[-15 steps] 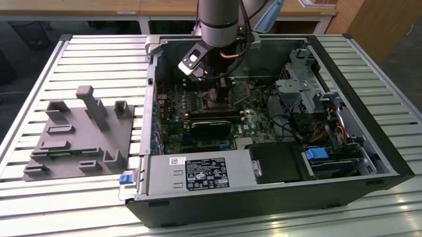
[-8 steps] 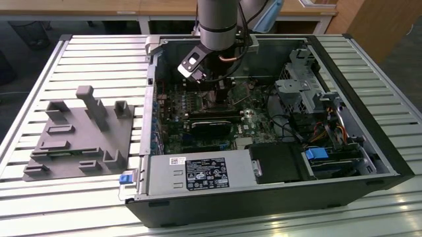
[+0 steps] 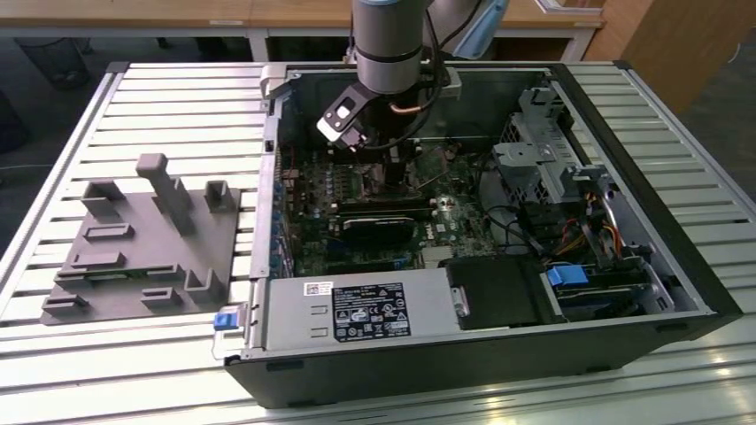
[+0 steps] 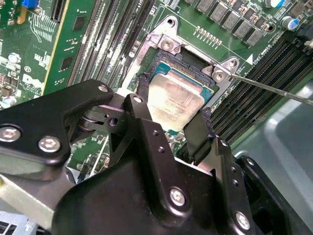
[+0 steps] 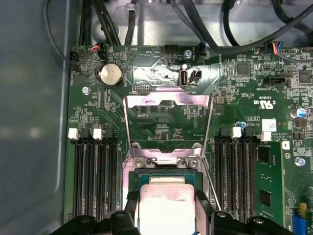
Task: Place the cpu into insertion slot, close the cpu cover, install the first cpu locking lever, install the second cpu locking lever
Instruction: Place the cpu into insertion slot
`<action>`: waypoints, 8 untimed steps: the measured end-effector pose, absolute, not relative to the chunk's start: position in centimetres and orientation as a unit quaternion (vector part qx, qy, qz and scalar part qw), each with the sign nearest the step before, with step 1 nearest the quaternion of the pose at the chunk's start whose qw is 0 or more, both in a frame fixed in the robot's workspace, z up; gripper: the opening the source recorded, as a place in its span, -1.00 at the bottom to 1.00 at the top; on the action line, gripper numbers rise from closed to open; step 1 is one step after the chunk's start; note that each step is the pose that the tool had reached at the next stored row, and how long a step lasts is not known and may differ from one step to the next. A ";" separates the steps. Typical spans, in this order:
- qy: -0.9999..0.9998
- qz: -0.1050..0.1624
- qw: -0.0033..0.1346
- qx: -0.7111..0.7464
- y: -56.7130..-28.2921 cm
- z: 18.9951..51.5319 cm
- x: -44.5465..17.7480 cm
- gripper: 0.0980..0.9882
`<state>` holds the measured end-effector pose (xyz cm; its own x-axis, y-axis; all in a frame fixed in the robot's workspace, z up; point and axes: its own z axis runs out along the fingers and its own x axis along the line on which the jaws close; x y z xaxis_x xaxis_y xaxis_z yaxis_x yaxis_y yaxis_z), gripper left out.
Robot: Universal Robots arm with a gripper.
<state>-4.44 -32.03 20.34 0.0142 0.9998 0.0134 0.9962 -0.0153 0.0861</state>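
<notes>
Over the insertion slot (image 4: 194,63), the tool (image 4: 173,105) clamps the cpu (image 4: 178,90) flat, face up, nearer edge hidden; cpu cover (image 5: 168,99) open.

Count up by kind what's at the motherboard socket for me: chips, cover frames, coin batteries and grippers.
Silvery-grey flat square cpu: 1
Thin silvery metal cpu cover with a window through it: 1
Round silver coin battery: 1
Black metal gripper: 1
Total: 4

The tool (image 4: 173,100) grips the cpu (image 4: 178,92) by two opposite edges at the insertion slot (image 4: 193,61)
</notes>
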 end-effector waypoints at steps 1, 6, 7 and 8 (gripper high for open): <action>0.701 0.035 0.026 0.712 -32.0 20.3 -4.4 -0.01; 0.701 0.035 0.026 0.712 -31.9 19.8 -4.4 -0.01; 0.701 0.035 0.026 0.712 -31.9 19.7 -4.4 -0.01; 0.701 0.035 0.026 0.712 -31.9 19.7 -4.4 -0.01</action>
